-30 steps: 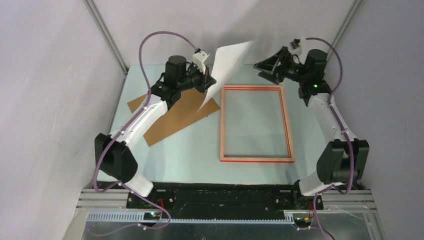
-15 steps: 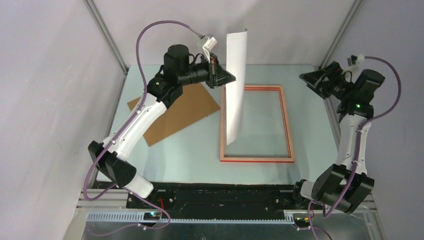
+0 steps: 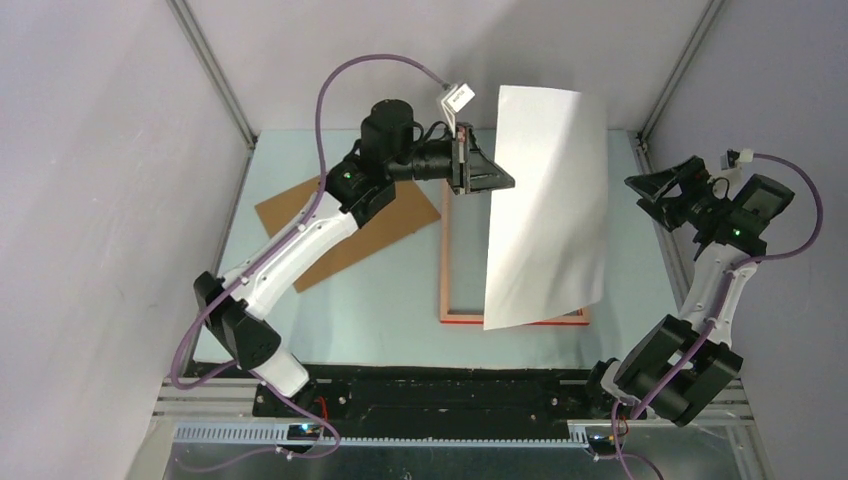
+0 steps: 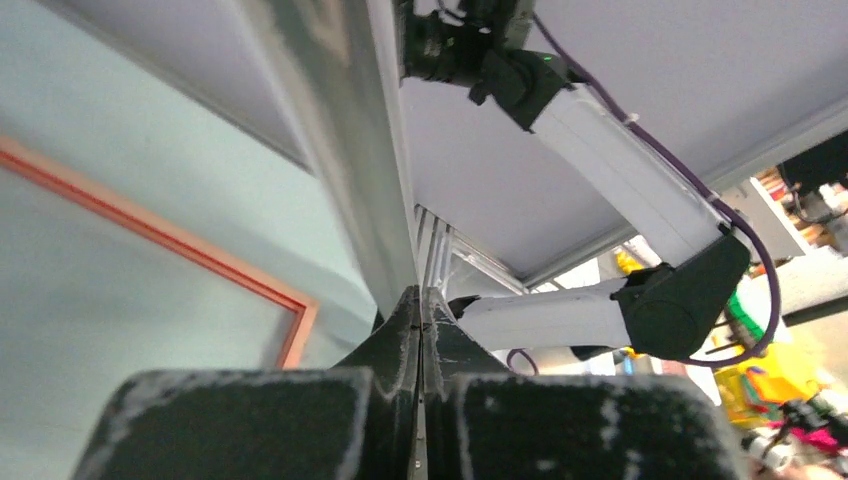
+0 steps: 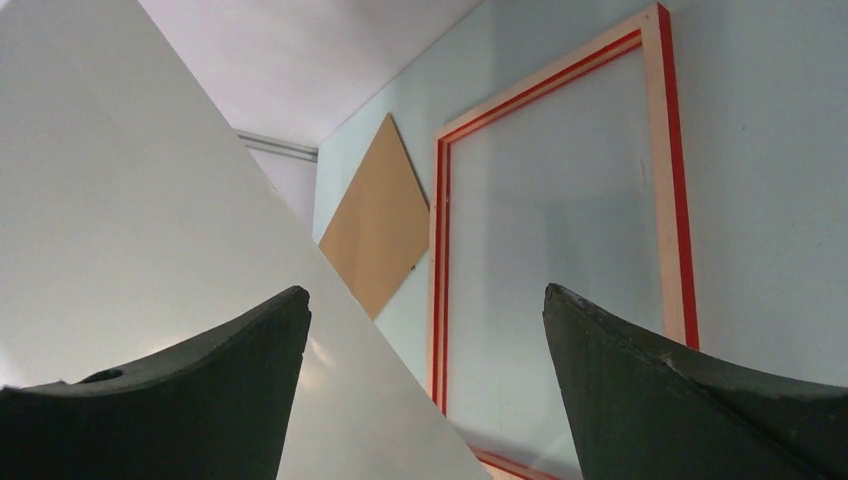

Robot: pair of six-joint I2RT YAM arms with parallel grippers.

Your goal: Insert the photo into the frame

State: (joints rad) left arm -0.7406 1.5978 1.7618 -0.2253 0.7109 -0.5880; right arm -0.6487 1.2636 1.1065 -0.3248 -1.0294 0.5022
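My left claw (image 3: 507, 182) (image 4: 420, 300) is clenched on the left edge of the photo (image 3: 548, 200); in my left wrist view the two fingers (image 4: 395, 340) press flat together, and the sheet runs up from them edge-on as a grey blurred band, so I can make out no print there; from above, the photo hangs tilted in the air, its blank white back toward the camera and its picture side hidden; it covers most of the frame (image 3: 445, 262), which lies flat on the table (image 3: 380, 310), pale wood up with a red rim showing; only the frame's left rail and bits of its near rail show past the sheet; whether the photo's low edge touches the frame I cannot tell; my right claw (image 3: 648, 195) (image 5: 425, 300) is released, jaws wide and holding nothing, off the frame's right side and apart from the photo; its own view has the photo (image 5: 120, 200) filling the left, cut off at the picture's edge, with the frame (image 5: 662, 180) beyond; a brown board (image 3: 345, 235) (image 5: 385, 225) lies left of the frame, partly hidden under my left arm.
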